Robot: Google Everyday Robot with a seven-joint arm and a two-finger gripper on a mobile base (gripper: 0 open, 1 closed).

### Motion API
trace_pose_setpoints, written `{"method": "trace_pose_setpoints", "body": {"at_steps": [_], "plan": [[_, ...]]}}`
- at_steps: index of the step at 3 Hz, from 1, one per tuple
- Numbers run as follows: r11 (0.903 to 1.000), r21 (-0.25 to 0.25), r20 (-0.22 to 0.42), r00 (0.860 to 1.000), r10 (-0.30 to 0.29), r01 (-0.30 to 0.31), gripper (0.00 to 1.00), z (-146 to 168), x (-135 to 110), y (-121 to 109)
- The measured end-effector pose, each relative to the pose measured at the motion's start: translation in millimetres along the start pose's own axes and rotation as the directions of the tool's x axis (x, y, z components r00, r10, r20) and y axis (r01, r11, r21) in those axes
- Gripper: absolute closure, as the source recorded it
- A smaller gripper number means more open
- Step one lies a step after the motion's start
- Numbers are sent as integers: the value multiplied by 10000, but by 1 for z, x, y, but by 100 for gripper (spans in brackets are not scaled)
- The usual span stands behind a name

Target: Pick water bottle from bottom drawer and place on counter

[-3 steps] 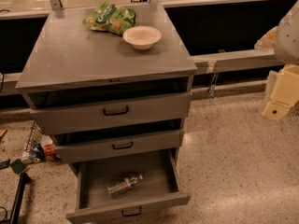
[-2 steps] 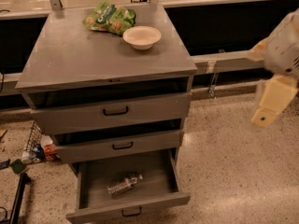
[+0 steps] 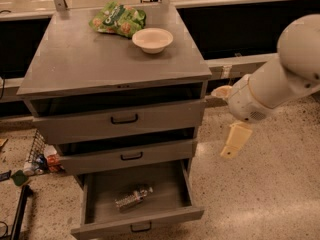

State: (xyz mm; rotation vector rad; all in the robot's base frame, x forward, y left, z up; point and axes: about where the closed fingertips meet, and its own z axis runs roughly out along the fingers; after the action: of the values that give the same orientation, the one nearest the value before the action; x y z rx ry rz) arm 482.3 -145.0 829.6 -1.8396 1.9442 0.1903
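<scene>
The arm (image 3: 282, 76) is smooth white, made of rounded, bulbous segments with a thin tan seam. The wrist (image 3: 246, 103) carries a small perforated grille. The pale cream, blocky tool (image 3: 235, 140) hangs below it, mid-right.

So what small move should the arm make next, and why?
Probably lower the gripper toward the open bottom drawer: the water bottle lies inside on its side, while the gripper hangs beside the cabinet, well apart from it.
</scene>
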Motion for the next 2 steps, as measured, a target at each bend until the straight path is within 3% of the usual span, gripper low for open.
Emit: {"method": "trace_pose_setpoints", "body": {"at_steps": [1, 2], "plan": [[9953, -344, 731, 9935, -878, 905, 0, 85, -12, -18], [9956, -362, 741, 9937, -838, 866, 0, 86, -11, -18]]}}
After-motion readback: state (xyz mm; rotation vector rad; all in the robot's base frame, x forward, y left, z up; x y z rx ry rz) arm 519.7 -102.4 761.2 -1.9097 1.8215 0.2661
